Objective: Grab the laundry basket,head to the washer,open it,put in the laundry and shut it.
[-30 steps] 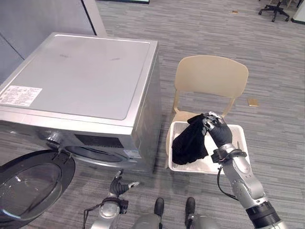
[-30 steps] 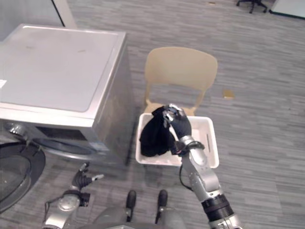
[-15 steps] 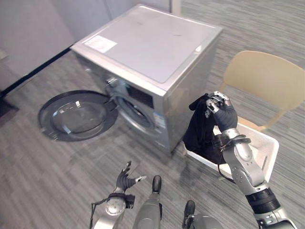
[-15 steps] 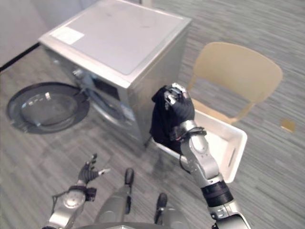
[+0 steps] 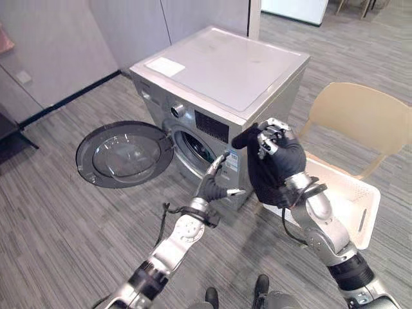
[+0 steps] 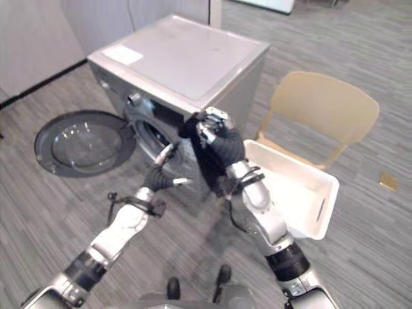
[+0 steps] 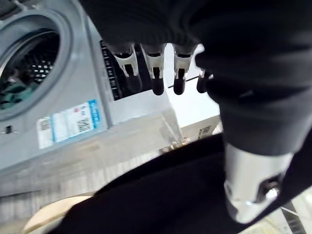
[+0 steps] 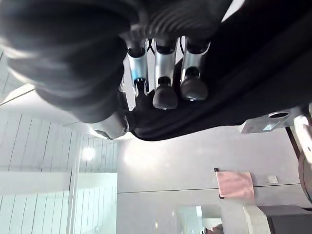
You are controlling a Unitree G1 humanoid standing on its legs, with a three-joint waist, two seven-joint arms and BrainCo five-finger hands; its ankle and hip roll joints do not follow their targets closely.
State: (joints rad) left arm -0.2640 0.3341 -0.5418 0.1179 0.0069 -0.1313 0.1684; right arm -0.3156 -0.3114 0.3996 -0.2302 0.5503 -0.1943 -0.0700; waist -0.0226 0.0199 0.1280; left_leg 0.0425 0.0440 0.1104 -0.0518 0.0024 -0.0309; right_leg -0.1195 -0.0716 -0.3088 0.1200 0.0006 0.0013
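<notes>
While right hand grips cloth (left hand open, empty): pass it to left hand, clear of door.

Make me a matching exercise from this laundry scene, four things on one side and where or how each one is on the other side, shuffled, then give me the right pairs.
Things:
1. washer door
2. black garment
3. white laundry basket
4. left hand

States:
A. on the beige chair beside the washer
B. swung wide open
C. fingers open, reaching toward the washer front
D. gripped in the right hand, held up in front of the washer

Pairs: 1-B, 2-D, 3-A, 4-C
</notes>
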